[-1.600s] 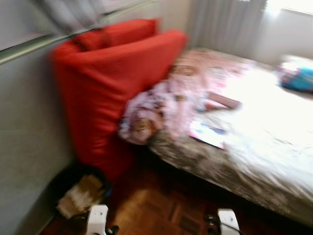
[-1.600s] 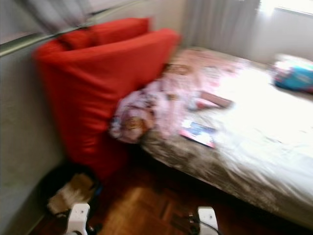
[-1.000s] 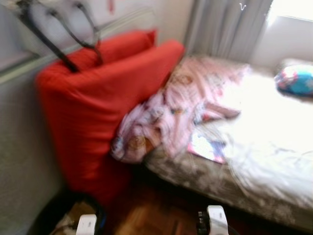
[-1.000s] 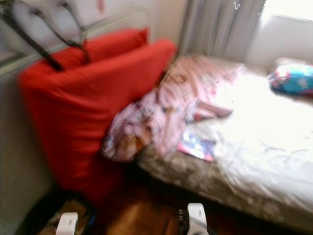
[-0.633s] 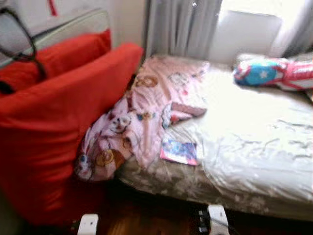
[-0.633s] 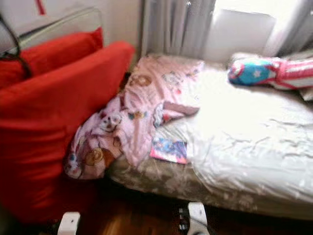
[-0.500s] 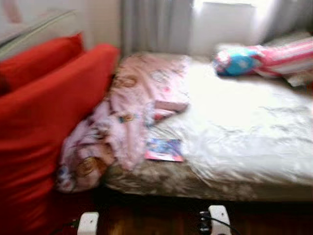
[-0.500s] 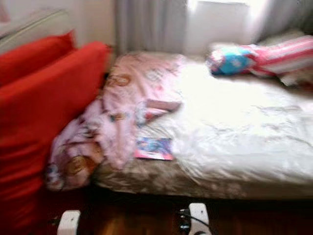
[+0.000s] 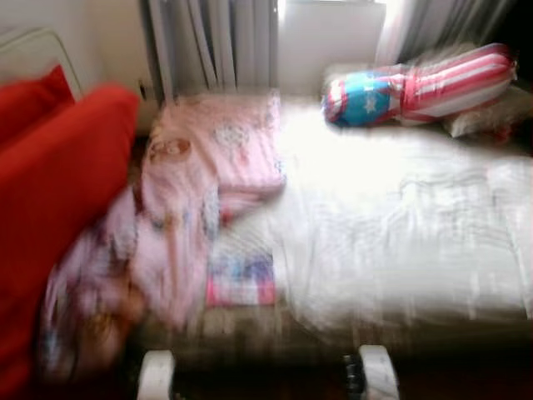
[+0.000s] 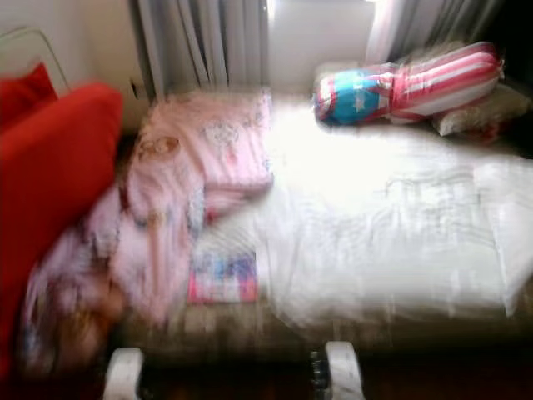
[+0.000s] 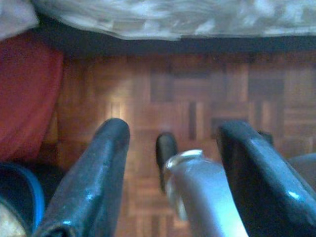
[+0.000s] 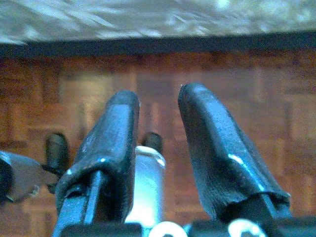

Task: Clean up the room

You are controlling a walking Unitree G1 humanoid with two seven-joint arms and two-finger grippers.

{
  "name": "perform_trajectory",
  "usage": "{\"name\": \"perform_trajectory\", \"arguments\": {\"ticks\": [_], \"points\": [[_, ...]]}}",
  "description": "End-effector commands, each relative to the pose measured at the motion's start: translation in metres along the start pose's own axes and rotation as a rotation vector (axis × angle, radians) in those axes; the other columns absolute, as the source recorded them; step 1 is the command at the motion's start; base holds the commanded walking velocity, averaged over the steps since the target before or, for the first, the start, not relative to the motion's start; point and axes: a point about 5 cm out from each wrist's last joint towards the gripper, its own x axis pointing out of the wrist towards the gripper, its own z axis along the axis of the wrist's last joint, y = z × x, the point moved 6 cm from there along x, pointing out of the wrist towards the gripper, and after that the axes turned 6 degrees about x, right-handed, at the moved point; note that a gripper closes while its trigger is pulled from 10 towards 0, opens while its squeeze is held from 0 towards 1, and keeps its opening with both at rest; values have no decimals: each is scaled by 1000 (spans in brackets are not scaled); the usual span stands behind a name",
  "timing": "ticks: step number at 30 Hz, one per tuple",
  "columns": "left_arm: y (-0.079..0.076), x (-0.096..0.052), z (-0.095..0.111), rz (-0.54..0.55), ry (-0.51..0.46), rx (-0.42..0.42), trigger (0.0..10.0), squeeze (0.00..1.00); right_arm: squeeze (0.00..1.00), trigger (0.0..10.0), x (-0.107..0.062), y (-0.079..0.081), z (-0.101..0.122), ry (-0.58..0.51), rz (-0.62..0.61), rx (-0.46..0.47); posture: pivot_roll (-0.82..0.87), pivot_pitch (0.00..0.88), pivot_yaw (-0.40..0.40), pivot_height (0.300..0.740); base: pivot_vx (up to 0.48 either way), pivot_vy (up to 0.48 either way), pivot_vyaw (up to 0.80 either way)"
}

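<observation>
Head views motion-blurred; bed (image 9: 400, 225) with pale sheet ahead; pink patterned blanket (image 9: 187, 196) heaped on left side, spilling over near edge; colourful booklet (image 9: 241, 279) just right of it near edge; striped pillow (image 9: 416, 87) far right; red cushion (image 9: 50, 192) left; left gripper (image 11: 170, 143) and right gripper (image 12: 158, 106) hang low over parquet floor (image 11: 197, 94), fingers apart, empty.

Both arms hang low. The left gripper (image 11: 170, 133) has its jaws spread wide; the right gripper (image 12: 158, 103) has its jaws apart, empty.
</observation>
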Motion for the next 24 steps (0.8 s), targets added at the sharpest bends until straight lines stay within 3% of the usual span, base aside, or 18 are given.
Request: {"name": "perform_trajectory", "arguments": {"ticks": [1, 11, 17, 24], "points": [[8, 6, 39, 94, -52, 8, 10000, 0, 0, 10000, 6, -4, 55, -113, -77, 42, 13, 0, -42, 740, 270, 0, 800], [8, 5, 32, 98, -48, 3, 10000, 0, 0, 10000, 6, -2, 47, -96, -58, 23, 19, 0, -45, 740, 270, 0, 800], [9, 2, 16, 102, -35, -7, 10000, 0, 0, 10000, 4, -2, 32, -83, -40, 17, 22, 0, -48, 740, 178, 0, 800], [9, -6, -3, 101, -103, -75, 10000, 0, 0, 10000, -3, -2, 12, -128, -14, 55, 26, 0, -64, 740, 0, 0, 0]]}}
